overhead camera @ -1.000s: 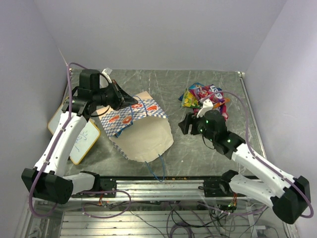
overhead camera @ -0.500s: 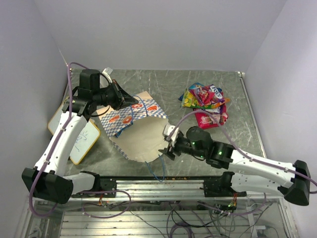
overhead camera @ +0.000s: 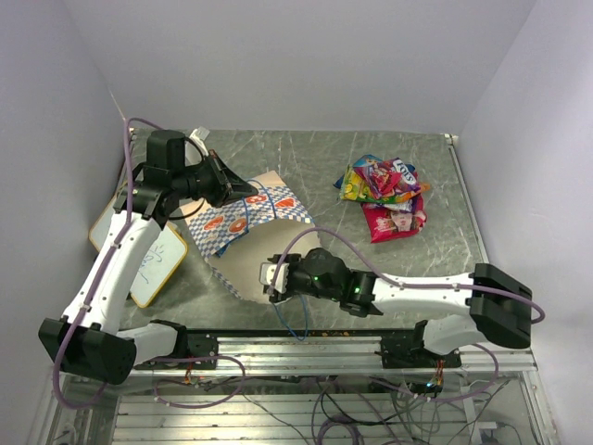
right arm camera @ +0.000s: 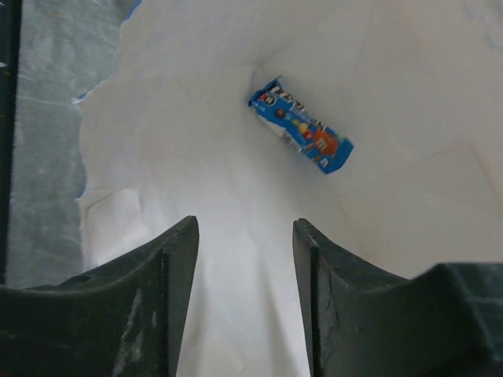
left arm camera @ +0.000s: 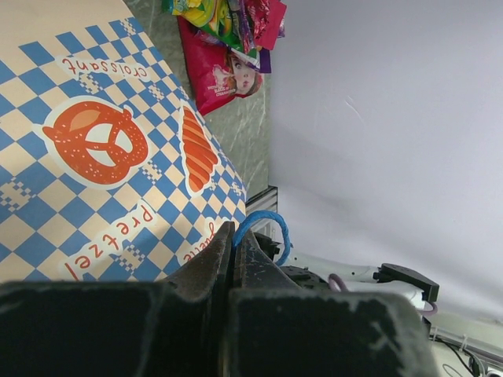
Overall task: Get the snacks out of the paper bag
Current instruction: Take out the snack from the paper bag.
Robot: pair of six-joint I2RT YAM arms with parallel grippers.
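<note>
1. The left gripper (overhead camera: pixel 239 192) is pinching the paper bag (overhead camera: pixel 278 255) by its blue cord handle. Its fingers are clamped tight on the thin blue cord handle (left arm camera: pixel 263 224).
2. The right gripper (right arm camera: pixel 245 228) is hovering at the bag's mouth, fingers spread wide with nothing between them.
3. A glossy blue packet (right arm camera: pixel 302 126) is lying inside on the crinkled cream paper, beyond those fingers.
4. The other snacks (overhead camera: pixel 384 190), shiny foil in red, yellow and pink, are sitting heaped on the table (overhead camera: pixel 315 158), well apart from the bag.
5. The tabletop is showing grey, scratched marbling, and pale lilac walls (overhead camera: pixel 296 65) are closing in around it.
</note>
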